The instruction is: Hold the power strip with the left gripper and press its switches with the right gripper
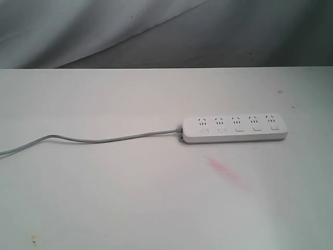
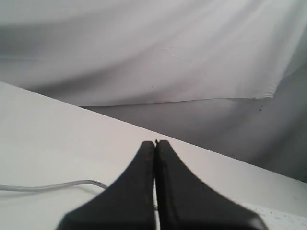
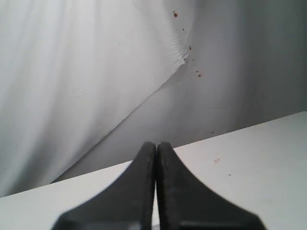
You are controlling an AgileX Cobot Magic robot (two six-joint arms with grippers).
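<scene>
While left gripper (image 2: pixel 154 143) and right gripper (image 3: pixel 156 143) sit pinched together, long white power strip (image 1: pixel 230 135), five switches (image 1: pixel 238 129), thin grey cord (image 1: pixel 93 139).

light is soft and even, bright enough to wash the table (image 1: pixel 104 198) almost to plain white. the strip (image 1: pixel 234 128) casts just a thin shadow along its near edge. the cloth (image 1: pixel 156 31) behind is dim, grey in its folds. wrist views are soft; the left gripper (image 2: pixel 155 143) and right gripper (image 3: pixel 156 144) are blurred black shapes, out of focus.
</scene>
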